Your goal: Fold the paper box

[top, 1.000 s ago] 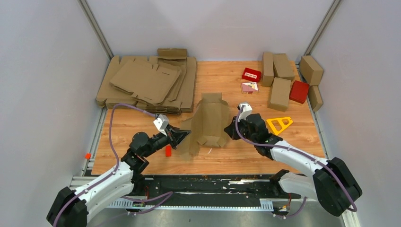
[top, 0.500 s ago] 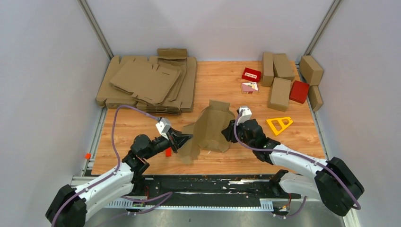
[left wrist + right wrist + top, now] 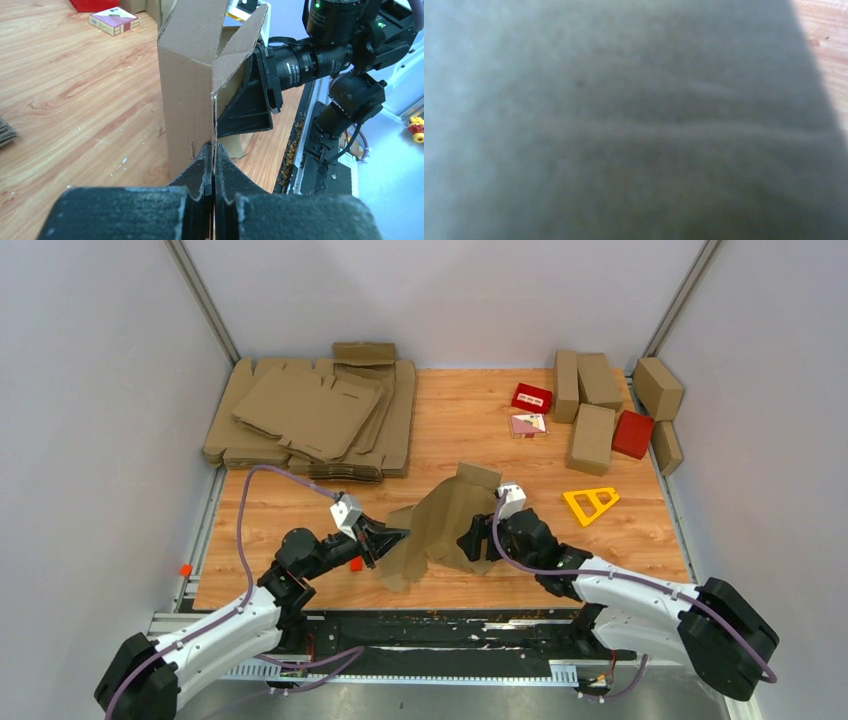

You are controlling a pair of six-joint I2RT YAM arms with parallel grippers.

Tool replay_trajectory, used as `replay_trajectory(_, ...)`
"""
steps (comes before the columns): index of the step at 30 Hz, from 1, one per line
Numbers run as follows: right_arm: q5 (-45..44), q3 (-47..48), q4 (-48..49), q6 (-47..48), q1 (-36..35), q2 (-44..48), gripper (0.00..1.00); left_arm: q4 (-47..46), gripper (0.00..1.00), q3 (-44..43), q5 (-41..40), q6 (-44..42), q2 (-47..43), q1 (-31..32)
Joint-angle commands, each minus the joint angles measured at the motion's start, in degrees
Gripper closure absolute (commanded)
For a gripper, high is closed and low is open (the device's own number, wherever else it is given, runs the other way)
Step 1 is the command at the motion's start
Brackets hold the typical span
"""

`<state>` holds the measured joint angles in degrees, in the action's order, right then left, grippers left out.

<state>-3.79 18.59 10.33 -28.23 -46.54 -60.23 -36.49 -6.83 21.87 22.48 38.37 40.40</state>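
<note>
The paper box is a brown cardboard sheet, partly bent, standing up off the table between my two arms. My left gripper is shut on its lower left edge. In the left wrist view the fingertips pinch a thin cardboard edge, with the paper box rising upright above them. My right gripper is at the sheet's right side with its fingers apart; one black finger shows behind the cardboard. Blurred cardboard fills the right wrist view and hides that gripper's fingers.
A stack of flat cardboard sheets lies at the back left. Folded brown cartons and red boxes stand at the back right. A yellow triangle lies right of my right arm, and a small red piece beside my left gripper.
The sheet has shifted toward the near right. My right gripper has moved toward the near side and its fingers have spread. The left grip has held.
</note>
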Motion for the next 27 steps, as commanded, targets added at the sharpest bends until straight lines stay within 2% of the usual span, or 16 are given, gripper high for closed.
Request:
replay_trajectory(1, -5.69, -0.49, -3.91, -2.33, -2.89, 2.17, 0.29, -0.99, 1.00, 0.21, -0.52, -1.65, -0.63, 0.54)
replay_trajectory(5, -9.01, -0.53, -6.85, -4.00, -4.56, 4.06, 0.29, -1.30, 1.00, -0.01, -0.05, -1.95, 0.42, 0.90)
replay_trajectory(9, -11.46, 0.15, -10.95, -4.68, -4.89, 6.72, 0.36, -1.59, 1.00, -0.62, 0.81, -2.02, 1.88, 1.16)
replay_trajectory(17, -10.28, -0.70, -18.02, -6.39, -5.14, 13.61, 0.35, -1.32, 1.00, -0.52, 0.09, -2.23, 0.86, 1.60)
replay_trajectory(22, -8.97, -0.63, -18.17, -7.79, -5.39, 12.80, 0.42, -1.69, 1.00, -0.50, -0.14, -2.10, 1.17, 1.70)
replay_trajectory(27, -10.62, -0.80, -17.28, -11.15, -8.58, 10.38, 0.41, -3.72, 1.00, 0.15, 0.20, -1.13, 1.36, 1.83)
